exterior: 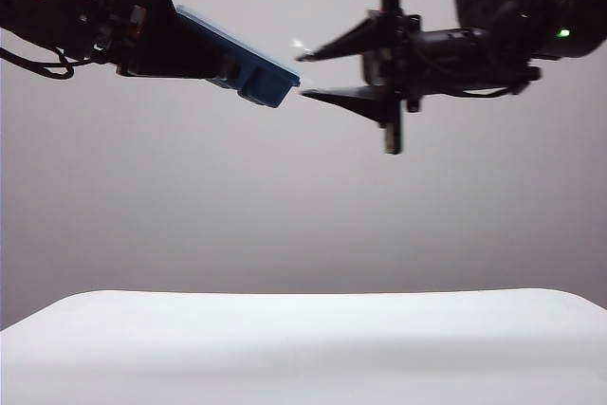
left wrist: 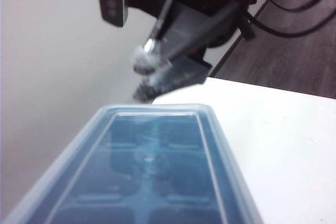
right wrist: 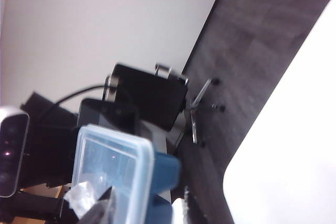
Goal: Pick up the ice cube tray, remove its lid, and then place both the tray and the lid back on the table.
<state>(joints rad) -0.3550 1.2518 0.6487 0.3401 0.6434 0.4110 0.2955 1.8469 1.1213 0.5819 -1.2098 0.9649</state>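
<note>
High above the table, my left gripper is shut on the ice cube tray, a dark blue block tilted down to the right. The frosted lid still sits on top of it. In the left wrist view the lid fills the foreground, with the compartments of the tray showing through; my own fingers are hidden there. My right gripper is open, its two pointed fingers level with the tray's free end. In the right wrist view the lid and tray are just beyond the right gripper's fingertips.
The white table lies far below both arms. In the wrist views the table's edge meets dark wood flooring. Cables hang behind the left arm. A plain pale wall stands behind.
</note>
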